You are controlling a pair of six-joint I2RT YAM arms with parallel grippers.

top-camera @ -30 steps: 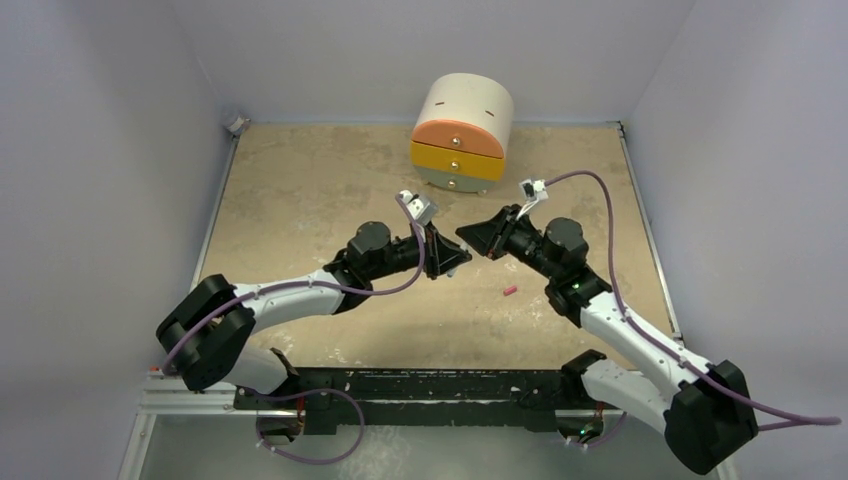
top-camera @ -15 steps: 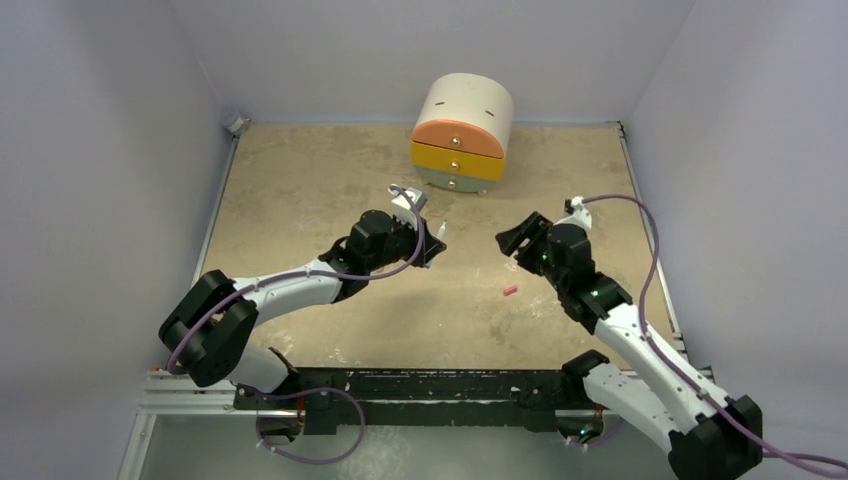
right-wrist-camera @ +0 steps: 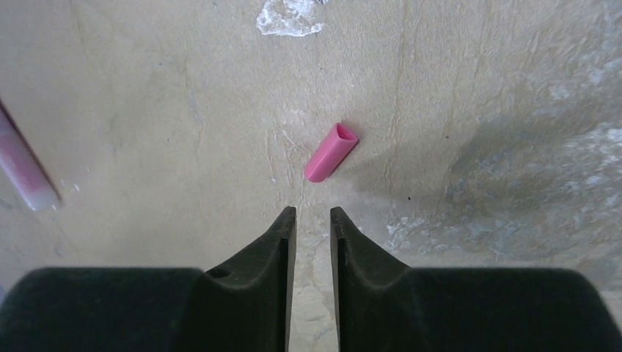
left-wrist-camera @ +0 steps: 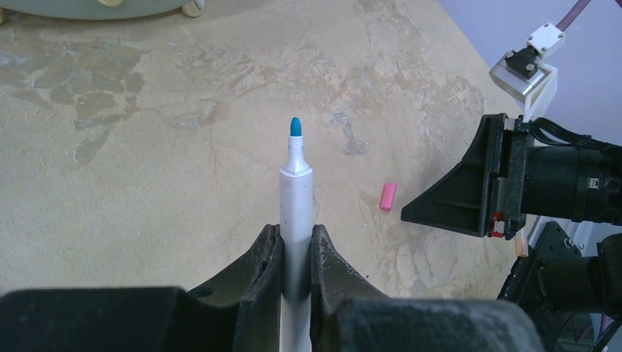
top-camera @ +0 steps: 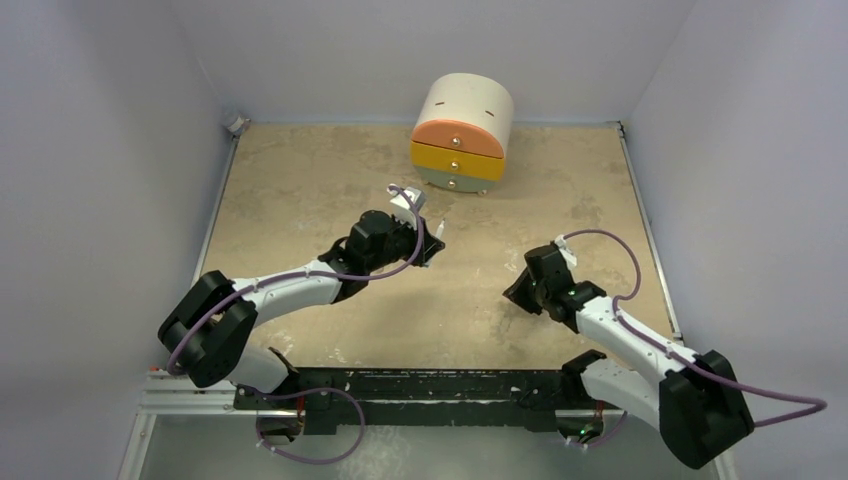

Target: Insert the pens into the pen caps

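Note:
My left gripper (left-wrist-camera: 296,232) is shut on a white pen (left-wrist-camera: 295,192) whose bare teal tip points away from me, above the table. From above, that left gripper (top-camera: 436,244) hangs left of centre with the pen (top-camera: 440,231) sticking out. A small pink pen cap (right-wrist-camera: 331,152) lies flat on the table, open end up-right, just ahead of my right gripper (right-wrist-camera: 313,213). Its jaws stand a little apart with nothing between them. The left wrist view shows the same cap (left-wrist-camera: 388,196) beside the right gripper (left-wrist-camera: 447,209). From above, the right gripper (top-camera: 513,294) hides the cap.
A rounded drawer unit (top-camera: 462,130) with orange and yellow fronts stands at the back of the table. A pink and white pen-like stick (right-wrist-camera: 22,169) lies at the left edge of the right wrist view, partly cut off. Walls close in the table on three sides.
The two grippers were tip to tip at the centre. The right arm has since pulled back and dropped to the table over the pink cap. The left gripper drew back slightly, keeping the pen.

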